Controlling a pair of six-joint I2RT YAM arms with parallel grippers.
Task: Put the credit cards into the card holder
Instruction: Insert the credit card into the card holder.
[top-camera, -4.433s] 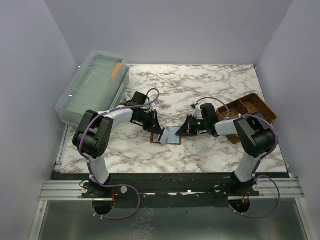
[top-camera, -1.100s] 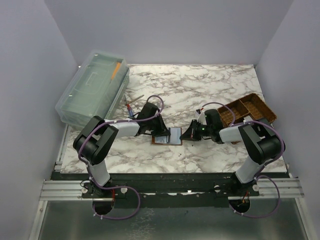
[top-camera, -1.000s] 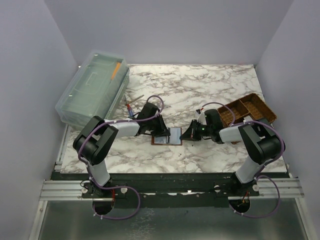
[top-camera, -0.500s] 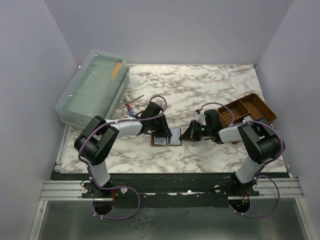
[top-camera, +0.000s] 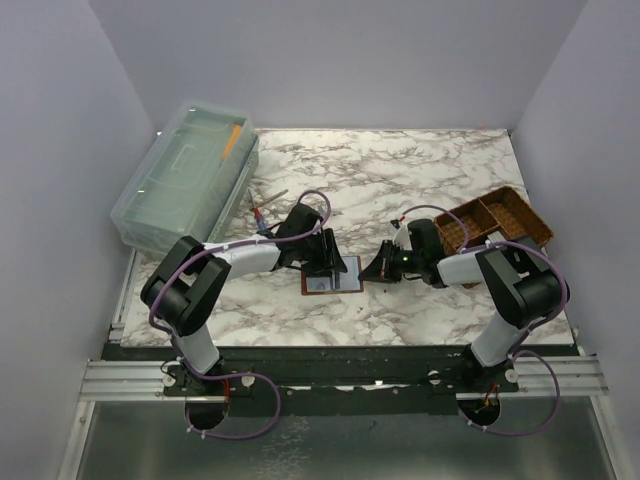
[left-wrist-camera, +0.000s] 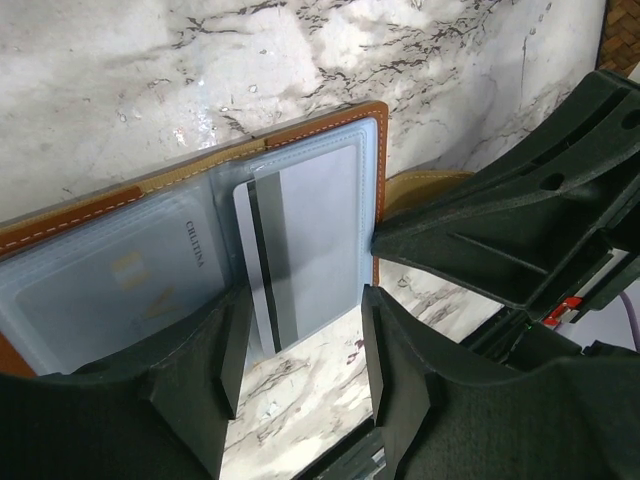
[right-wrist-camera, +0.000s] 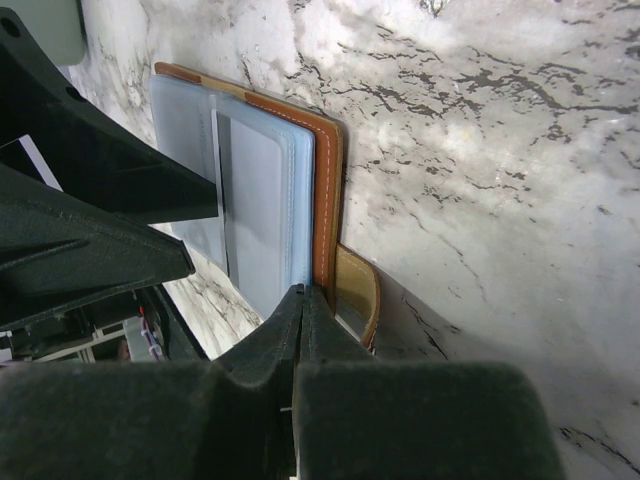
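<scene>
Seating a credit card (left-wrist-camera: 300, 250) in the card holder (top-camera: 335, 280): insertion is judged the step in hand.

Top view: the holder lies open at centre frame, with the left gripper (top-camera: 325, 262) over it and the right gripper (top-camera: 376, 268) at its right edge. Left wrist view: the left jaws stand apart astride the striped card, which projects from the right-hand sleeve toward the holder's centre fold. Right wrist view: the right jaws are together at the holder's brown edge. Next, the card needs pushing fully home.

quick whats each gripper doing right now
left gripper: open, jaws either side of the card partly in the wallet
right gripper: shut, holding nothing, tip against the wallet's edge
</scene>
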